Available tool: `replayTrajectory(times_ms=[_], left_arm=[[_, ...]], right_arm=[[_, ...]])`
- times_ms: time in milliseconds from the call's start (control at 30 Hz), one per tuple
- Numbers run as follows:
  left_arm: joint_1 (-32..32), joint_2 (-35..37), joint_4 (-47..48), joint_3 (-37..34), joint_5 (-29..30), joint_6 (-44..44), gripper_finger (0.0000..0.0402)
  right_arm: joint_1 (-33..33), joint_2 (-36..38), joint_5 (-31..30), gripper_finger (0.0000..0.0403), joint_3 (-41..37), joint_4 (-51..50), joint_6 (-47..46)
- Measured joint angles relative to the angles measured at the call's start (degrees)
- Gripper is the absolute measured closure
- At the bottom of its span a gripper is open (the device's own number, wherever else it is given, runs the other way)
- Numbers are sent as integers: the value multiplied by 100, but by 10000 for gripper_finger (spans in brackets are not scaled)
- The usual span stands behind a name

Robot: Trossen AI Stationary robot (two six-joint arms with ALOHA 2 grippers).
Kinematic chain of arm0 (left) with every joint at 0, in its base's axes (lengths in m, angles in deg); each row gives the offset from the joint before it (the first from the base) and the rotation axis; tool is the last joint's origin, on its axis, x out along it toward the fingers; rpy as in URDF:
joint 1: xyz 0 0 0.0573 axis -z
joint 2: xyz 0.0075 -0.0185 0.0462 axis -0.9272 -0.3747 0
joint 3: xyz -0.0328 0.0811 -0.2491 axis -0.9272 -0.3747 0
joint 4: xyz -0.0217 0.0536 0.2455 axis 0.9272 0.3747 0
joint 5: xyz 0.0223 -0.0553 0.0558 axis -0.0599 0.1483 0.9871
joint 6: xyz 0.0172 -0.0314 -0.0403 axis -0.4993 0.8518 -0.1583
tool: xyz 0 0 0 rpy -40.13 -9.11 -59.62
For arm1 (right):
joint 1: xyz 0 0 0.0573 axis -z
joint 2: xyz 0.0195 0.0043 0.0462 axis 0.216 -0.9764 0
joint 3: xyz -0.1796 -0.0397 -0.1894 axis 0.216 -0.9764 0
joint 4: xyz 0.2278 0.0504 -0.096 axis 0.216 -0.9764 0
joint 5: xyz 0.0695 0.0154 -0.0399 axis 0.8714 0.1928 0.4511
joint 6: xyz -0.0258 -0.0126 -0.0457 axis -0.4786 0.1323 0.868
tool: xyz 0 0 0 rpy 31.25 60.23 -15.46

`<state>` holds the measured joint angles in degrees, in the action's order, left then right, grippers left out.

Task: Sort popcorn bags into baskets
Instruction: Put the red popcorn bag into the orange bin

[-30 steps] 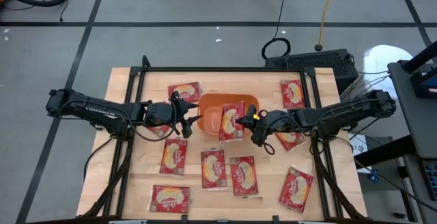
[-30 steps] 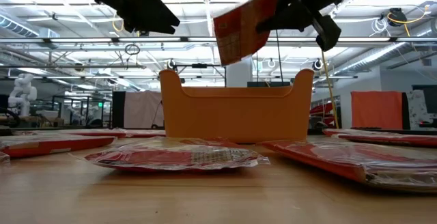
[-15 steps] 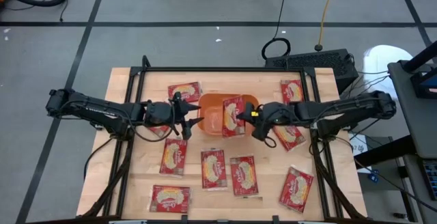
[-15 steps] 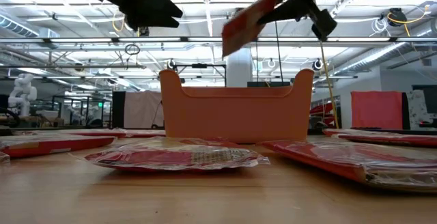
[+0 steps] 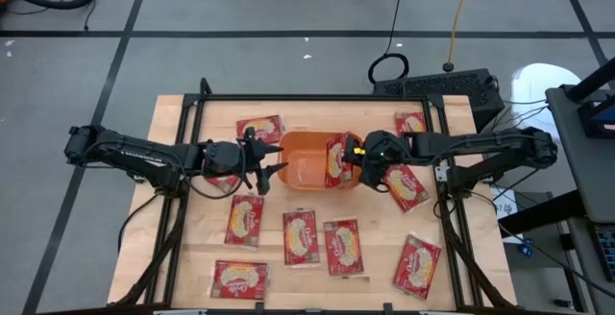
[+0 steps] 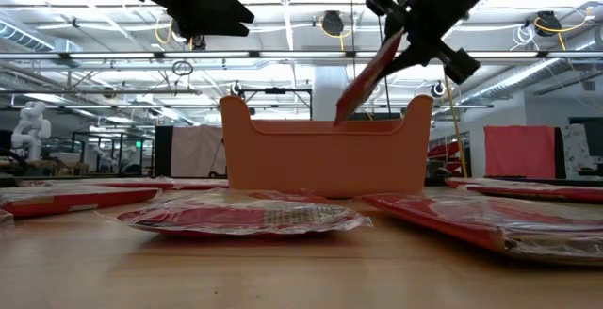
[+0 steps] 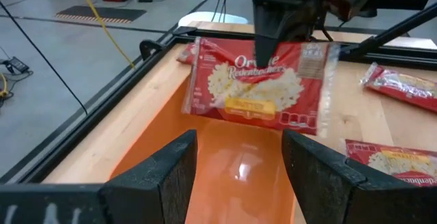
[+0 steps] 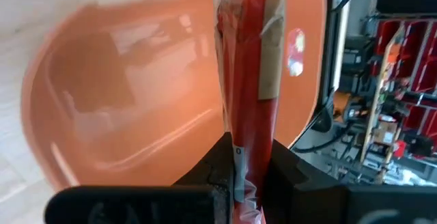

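My right hand (image 5: 357, 154) grips a popcorn bag (image 5: 338, 159) over the orange basket (image 5: 303, 166) at table (image 5: 183, 248) centre. My left hand (image 5: 272, 161) waits at the basket's nine o'clock, fingers apart.

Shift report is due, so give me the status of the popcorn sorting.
Done: nothing visible yet; the orange bin shows a bare floor. In hand: the right claw holds one popcorn bag tilted over the bin's right end. The left claw waits open at its left side. Left: the loose bags spread over the table.
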<state>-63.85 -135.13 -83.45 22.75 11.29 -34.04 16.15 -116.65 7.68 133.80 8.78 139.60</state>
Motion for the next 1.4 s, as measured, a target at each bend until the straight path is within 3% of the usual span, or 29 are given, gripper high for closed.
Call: replayTrajectory(times_ms=[367,800,1400], left_arm=[[0,0,8,0,0,-11,183],[0,-1,5,-2,2,-7,183],[0,-2,263,-2,2,0,183]], right_arm=[[105,0,137,371,-579,496,-9],[311,-15,123,371,-695,689,-49],[314,-754,-331,359,-691,763,255]])
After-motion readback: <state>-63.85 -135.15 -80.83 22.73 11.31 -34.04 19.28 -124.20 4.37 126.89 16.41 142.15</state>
